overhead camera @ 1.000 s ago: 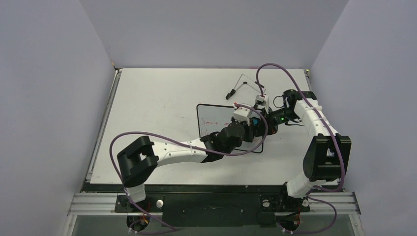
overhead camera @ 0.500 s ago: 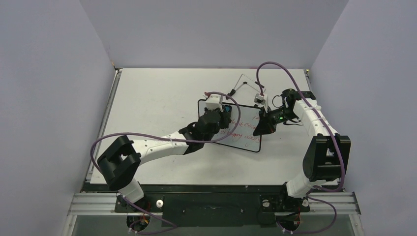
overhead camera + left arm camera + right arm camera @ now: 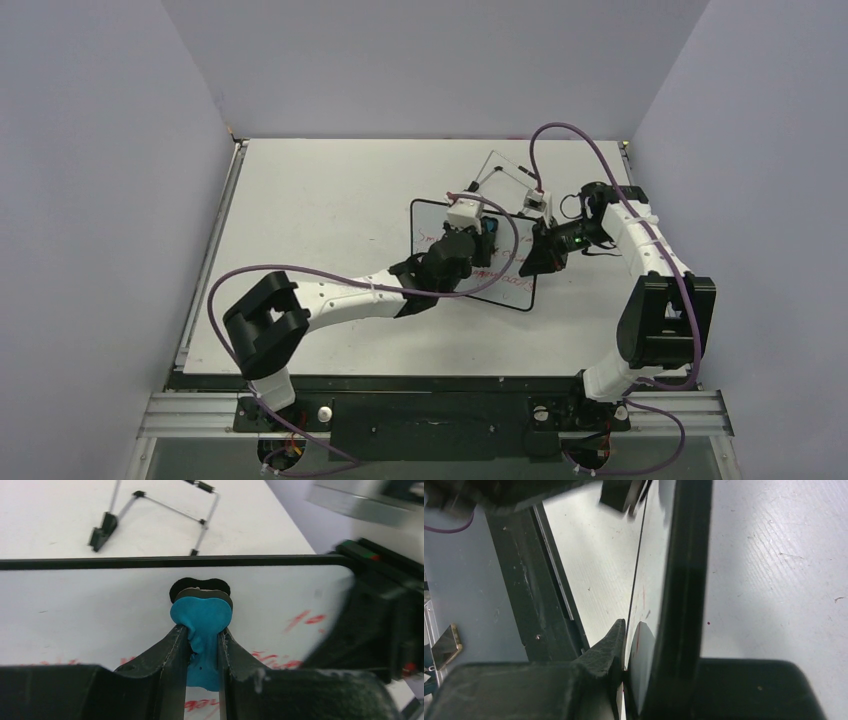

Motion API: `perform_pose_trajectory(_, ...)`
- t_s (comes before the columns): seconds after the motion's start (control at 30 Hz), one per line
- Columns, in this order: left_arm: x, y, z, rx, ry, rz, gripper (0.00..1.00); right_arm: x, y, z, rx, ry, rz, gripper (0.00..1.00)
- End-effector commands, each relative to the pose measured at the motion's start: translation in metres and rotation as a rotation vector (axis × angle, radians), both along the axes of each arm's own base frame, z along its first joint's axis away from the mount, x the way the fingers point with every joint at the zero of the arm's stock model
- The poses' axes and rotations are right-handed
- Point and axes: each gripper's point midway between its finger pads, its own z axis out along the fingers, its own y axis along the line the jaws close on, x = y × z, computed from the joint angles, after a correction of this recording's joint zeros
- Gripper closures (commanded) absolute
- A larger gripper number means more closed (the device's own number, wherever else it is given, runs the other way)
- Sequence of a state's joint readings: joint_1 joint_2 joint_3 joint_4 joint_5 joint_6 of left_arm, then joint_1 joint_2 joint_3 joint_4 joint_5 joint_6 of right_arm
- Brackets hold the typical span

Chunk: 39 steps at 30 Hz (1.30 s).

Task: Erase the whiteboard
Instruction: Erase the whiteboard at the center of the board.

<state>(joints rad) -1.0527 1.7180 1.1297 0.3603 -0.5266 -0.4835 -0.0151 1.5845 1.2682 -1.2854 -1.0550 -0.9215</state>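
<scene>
The whiteboard (image 3: 508,287) is held tilted above the table, white with a thin black rim and red handwriting (image 3: 302,620) still on parts of it. My left gripper (image 3: 482,238) is over the board's upper middle, shut on a small blue eraser (image 3: 201,622). The eraser's head presses on the board close to the far rim. My right gripper (image 3: 537,256) is shut on the board's right edge. In the right wrist view the whiteboard (image 3: 655,555) runs edge-on between the two black fingers (image 3: 610,642).
A thin wire easel stand (image 3: 505,168) rests on the table just beyond the board, also seen as the stand (image 3: 160,505) in the left wrist view. Purple cables loop over both arms. Grey walls enclose the table on three sides.
The left arm swept the eraser from the board's lower right to its upper left, then back to the upper middle. The board stayed about where it was. The right gripper kept its hold.
</scene>
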Motion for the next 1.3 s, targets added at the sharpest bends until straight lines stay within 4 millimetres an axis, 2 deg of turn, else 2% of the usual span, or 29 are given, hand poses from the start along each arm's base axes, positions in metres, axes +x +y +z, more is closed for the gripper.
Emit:
perform_pose_trajectory(0.0,-0.042,-0.078,0.020,-0.073,-0.032,-0.259,1.00,-0.020,0.014,0.008,0.016,-0.032,0.128,1.00)
perform_pose_trajectory(0.17,-0.061,-0.099,0.022,-0.072,-0.039,-0.340,1.00,-0.020,0.014,0.008,0.015,-0.034,0.127,1.00)
perform_pose_trajectory(0.27,-0.068,-0.100,0.021,-0.074,-0.036,-0.367,1.00,-0.020,0.013,0.009,0.019,-0.035,0.131,1.00)
perform_pose_trajectory(0.37,-0.071,-0.093,0.012,-0.043,-0.027,-0.350,1.00,-0.020,0.013,0.009,0.019,-0.036,0.130,1.00)
perform_pose_trajectory(0.4,-0.066,-0.086,0.011,-0.035,-0.028,-0.316,1.00,-0.020,0.013,0.009,0.019,-0.035,0.130,1.00)
perform_pose_trajectory(0.43,-0.064,-0.079,0.002,-0.013,-0.013,-0.295,1.00,-0.021,0.013,0.010,0.020,-0.037,0.130,1.00)
perform_pose_trajectory(0.47,-0.055,-0.068,0.005,-0.010,-0.017,-0.246,1.00,-0.021,0.013,0.010,0.020,-0.037,0.130,1.00)
perform_pose_trajectory(0.5,-0.051,-0.058,-0.004,0.010,0.000,-0.219,1.00,-0.021,0.013,0.010,0.021,-0.037,0.130,1.00)
perform_pose_trajectory(0.53,-0.038,-0.042,-0.007,0.029,0.009,-0.162,1.00,-0.021,0.013,0.010,0.020,-0.037,0.130,1.00)
perform_pose_trajectory(0.57,-0.031,-0.033,-0.007,0.034,0.015,-0.132,1.00,-0.021,0.014,0.010,0.022,-0.035,0.130,1.00)
perform_pose_trajectory(0.7,0.014,0.018,0.000,0.089,0.012,0.034,1.00,-0.021,0.014,0.010,0.022,-0.036,0.131,1.00)
perform_pose_trajectory(0.77,0.026,0.032,0.008,0.119,-0.012,0.086,1.00,-0.021,0.014,0.010,0.022,-0.038,0.129,1.00)
perform_pose_trajectory(0.83,0.031,0.036,0.015,0.144,-0.034,0.100,1.00,-0.021,0.013,0.011,0.021,-0.039,0.129,1.00)
perform_pose_trajectory(0.93,0.032,0.026,0.024,0.141,-0.051,0.079,1.00,-0.021,0.014,0.011,0.022,-0.038,0.130,1.00)
perform_pose_trajectory(1.0,0.025,0.010,0.029,0.120,-0.063,0.032,1.00,-0.021,0.013,0.010,0.021,-0.036,0.130,1.00)
perform_pose_trajectory(1.17,-0.012,-0.050,0.041,0.063,-0.107,-0.190,1.00,-0.021,0.014,0.010,0.022,-0.036,0.129,1.00)
perform_pose_trajectory(1.27,-0.031,-0.075,0.048,0.053,-0.139,-0.316,1.00,-0.021,0.014,0.011,0.022,-0.038,0.131,1.00)
